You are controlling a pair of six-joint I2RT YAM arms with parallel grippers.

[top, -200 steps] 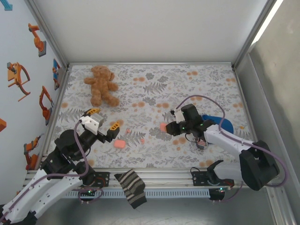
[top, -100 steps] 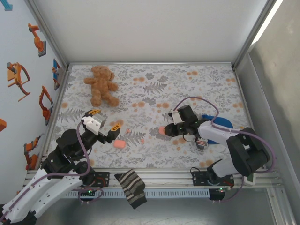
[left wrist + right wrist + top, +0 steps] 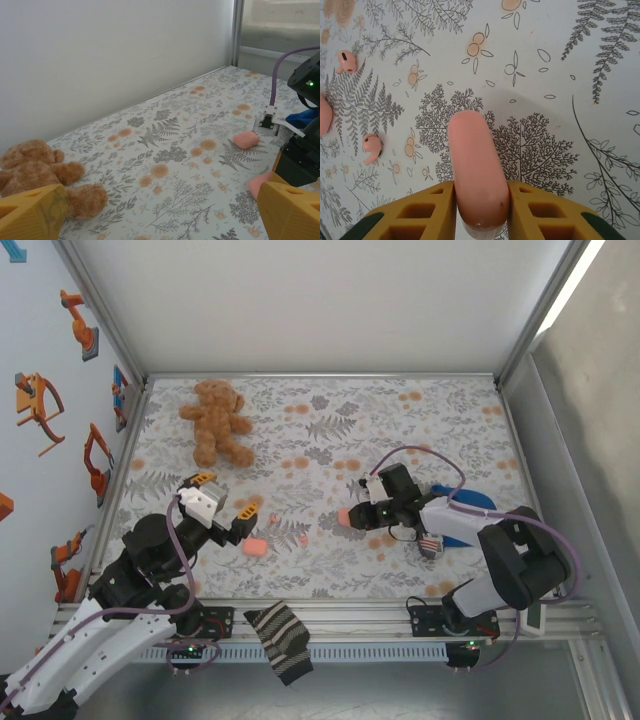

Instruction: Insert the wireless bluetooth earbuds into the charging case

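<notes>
Robot lab test cell
Aluminium rails (image 3: 370, 651) are framing white walls (image 3: 320, 300); robot-arm stickers (image 3: 78, 325) are lining the frame's left edge.

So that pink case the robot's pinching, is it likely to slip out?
Possibly: the pink case looks smooth and rounded, so it might slide in the right gripper. It seems rigid: no squashing under the grip. Probably light too, being small.

Black-and-white arms (image 3: 150, 550), purple cables (image 3: 276, 80) (thin, looping), yellow fingers (image 3: 30, 212).
</notes>
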